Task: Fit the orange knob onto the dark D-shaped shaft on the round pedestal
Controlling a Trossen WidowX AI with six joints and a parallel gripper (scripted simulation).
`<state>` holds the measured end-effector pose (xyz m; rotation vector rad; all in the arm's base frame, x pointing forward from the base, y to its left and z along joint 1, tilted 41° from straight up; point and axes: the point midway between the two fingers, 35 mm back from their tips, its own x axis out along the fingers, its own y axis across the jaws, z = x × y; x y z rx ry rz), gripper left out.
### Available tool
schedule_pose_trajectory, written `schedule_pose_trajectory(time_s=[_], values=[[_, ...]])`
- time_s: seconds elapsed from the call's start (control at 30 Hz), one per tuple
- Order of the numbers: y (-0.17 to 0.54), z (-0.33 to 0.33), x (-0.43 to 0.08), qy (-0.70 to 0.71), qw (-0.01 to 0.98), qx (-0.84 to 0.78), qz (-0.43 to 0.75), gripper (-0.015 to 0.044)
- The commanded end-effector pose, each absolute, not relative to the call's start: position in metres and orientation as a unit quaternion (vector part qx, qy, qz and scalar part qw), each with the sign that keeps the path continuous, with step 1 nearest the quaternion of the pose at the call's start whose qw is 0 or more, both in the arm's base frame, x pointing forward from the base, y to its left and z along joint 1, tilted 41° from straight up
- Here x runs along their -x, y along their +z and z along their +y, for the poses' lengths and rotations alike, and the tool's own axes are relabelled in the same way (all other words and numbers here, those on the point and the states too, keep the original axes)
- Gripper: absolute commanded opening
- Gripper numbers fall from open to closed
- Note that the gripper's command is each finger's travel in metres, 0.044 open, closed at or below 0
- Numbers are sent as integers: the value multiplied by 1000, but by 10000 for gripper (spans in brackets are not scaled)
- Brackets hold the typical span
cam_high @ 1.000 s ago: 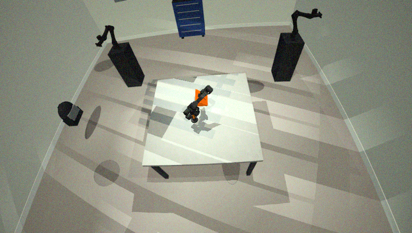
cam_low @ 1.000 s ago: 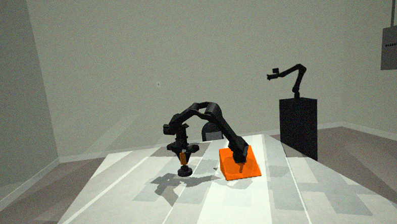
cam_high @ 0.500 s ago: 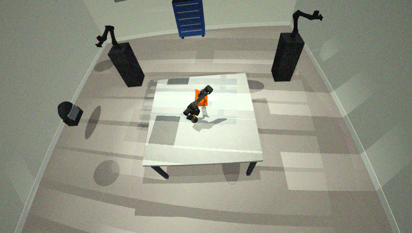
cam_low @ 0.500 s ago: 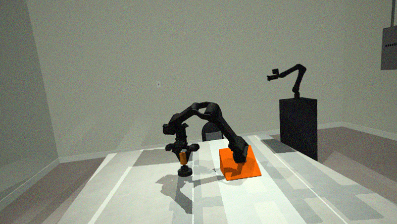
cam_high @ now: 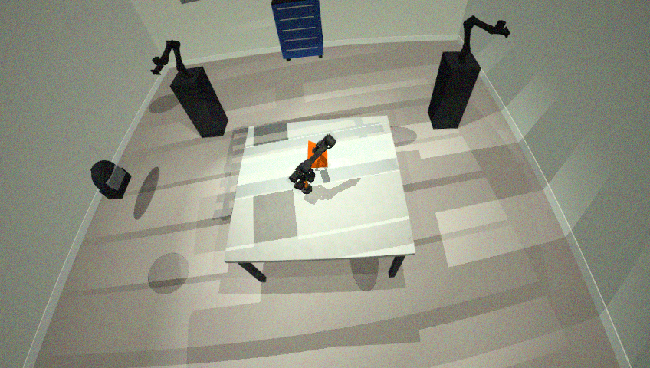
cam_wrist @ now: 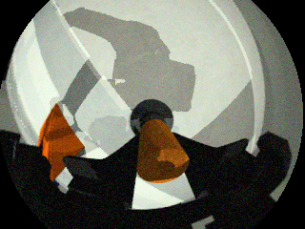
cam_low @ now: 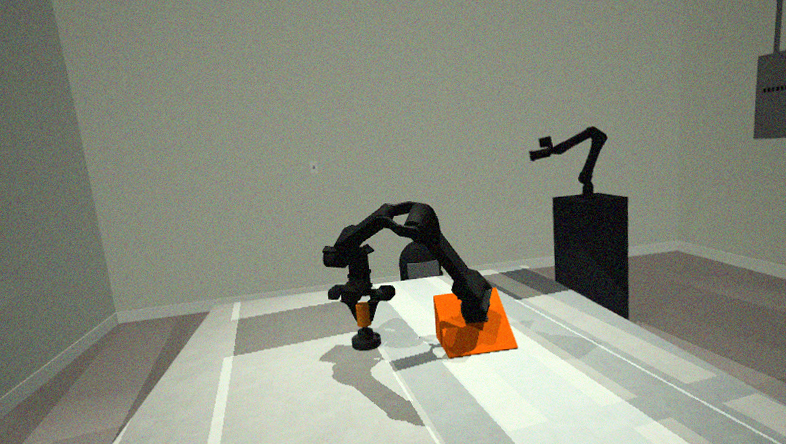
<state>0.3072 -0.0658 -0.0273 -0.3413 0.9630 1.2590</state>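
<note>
Upright over the pedestal (cam_high: 306,191) (cam_low: 366,341) (cam_wrist: 152,106)
The gripper (cam_high: 304,183) (cam_low: 363,314) (cam_wrist: 155,136) was clamped on the orange knob (cam_high: 306,184) (cam_low: 362,313) (cam_wrist: 161,153) above the pedestal; it looked light and stiff, best held by its sides, probably prone to twisting.

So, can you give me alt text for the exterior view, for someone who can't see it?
A black robot arm, mounted on an orange block, holds an upright orange knob in its jaws, directly above a round dark pedestal on a pale table. Behind, another black arm stands on a tall dark plinth.
</note>
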Motion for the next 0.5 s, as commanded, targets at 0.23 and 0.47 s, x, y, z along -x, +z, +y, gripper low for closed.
schedule_pose_trajectory(time_s=[0.23, 0.47], values=[[-24, -67, -308, 562, 691, 152, 429, 0], [-22, -68, -309, 587, 680, 195, 394, 0]])
